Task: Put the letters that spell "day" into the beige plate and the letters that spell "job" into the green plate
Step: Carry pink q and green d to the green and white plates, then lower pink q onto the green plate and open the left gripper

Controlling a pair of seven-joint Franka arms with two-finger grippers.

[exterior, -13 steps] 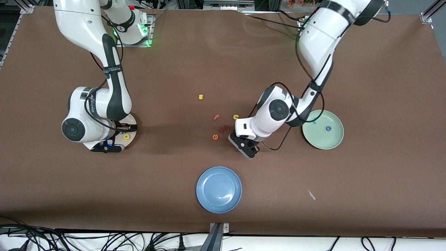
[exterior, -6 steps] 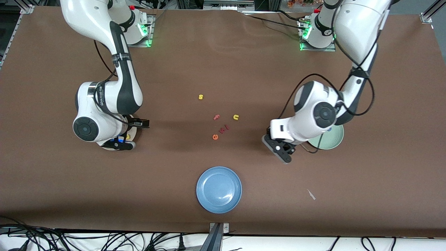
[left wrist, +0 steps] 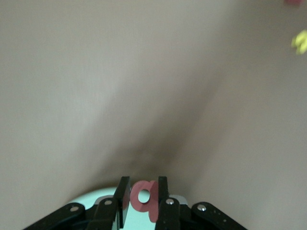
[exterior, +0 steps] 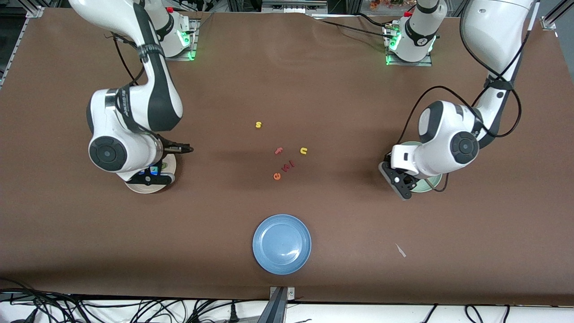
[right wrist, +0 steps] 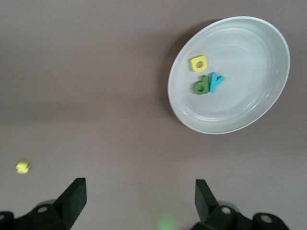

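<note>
My left gripper (left wrist: 144, 194) is shut on the salmon-red "b" (left wrist: 149, 201), held upright over the rim of the green plate (left wrist: 93, 203). In the front view that gripper (exterior: 399, 180) and its arm cover most of the green plate (exterior: 428, 186), so the "j" and "o" are hidden. The beige plate (right wrist: 249, 105) holds the yellow "a" (right wrist: 198, 63), the green "d" (right wrist: 201, 85) and the teal "y" (right wrist: 217, 82). My right gripper (right wrist: 141, 199) stands open and empty over bare table beside that plate (exterior: 141, 187).
Loose letters lie mid-table: a yellow "s" (exterior: 258, 124), a pink "f" (exterior: 278, 150), a yellow "u" (exterior: 303, 150), an orange "e" (exterior: 277, 176) and small red pieces (exterior: 288, 166). A blue plate (exterior: 281, 243) sits nearer the front camera. A white scrap (exterior: 400, 250) lies toward the left arm's end.
My left arm has carried the "b" from the mid-table letters to the green plate's rim, now covering the plate. My right arm has shifted slightly over the beige plate, fingers still open.
</note>
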